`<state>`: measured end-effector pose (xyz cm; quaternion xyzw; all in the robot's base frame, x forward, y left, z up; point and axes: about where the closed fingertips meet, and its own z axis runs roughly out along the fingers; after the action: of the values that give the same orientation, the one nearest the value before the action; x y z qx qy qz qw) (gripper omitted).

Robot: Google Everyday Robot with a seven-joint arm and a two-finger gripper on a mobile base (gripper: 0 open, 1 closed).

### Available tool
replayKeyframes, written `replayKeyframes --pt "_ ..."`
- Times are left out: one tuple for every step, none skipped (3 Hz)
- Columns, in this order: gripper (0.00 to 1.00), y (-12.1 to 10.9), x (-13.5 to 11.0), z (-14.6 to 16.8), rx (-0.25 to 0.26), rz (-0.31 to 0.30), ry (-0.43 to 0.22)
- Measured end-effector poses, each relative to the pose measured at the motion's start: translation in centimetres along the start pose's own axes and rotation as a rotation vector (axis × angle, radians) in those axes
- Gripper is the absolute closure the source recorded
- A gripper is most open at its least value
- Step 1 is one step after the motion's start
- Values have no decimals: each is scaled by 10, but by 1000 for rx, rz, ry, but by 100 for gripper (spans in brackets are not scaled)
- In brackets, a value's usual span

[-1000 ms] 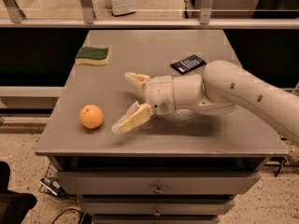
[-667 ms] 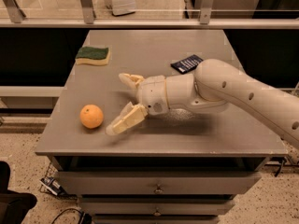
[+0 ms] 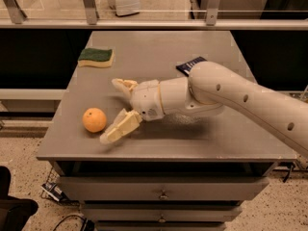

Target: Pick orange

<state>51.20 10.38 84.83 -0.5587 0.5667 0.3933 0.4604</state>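
1. While the gripper is spread wide and holding nothing, the orange sits loose on the table, front-left area, near the edge.
2. Gripper pos: low over the tabletop, just right of the orange, mouth facing it. Upper finger is behind and to the right of the fruit; lower finger angles down toward the front edge, tip just beside the orange. No contact that I can make out.
3. Orange is at the mouth of the opening, not yet betw. the fingers.
4. Progress, my read: approach mostly done; grasp and lift not yet done.
5. Left to do, prob.: slide fwd so the fingers straddle the fruit, close, raise.
6. Risk: round fruit may roll off the near edge if nudged by the lower finger.
7. Others: green-and-yellow sponge at back-left, well apart; dark blue packet partly hidden behind the arm.
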Motion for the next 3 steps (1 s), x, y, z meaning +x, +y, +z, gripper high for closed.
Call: replayKeyframes --pt "0 10 -9 8 -23 -21 14" --pt "19 18 -14 15 -44 -31 25" --pt "42 23 -12 23 -66 -23 28"
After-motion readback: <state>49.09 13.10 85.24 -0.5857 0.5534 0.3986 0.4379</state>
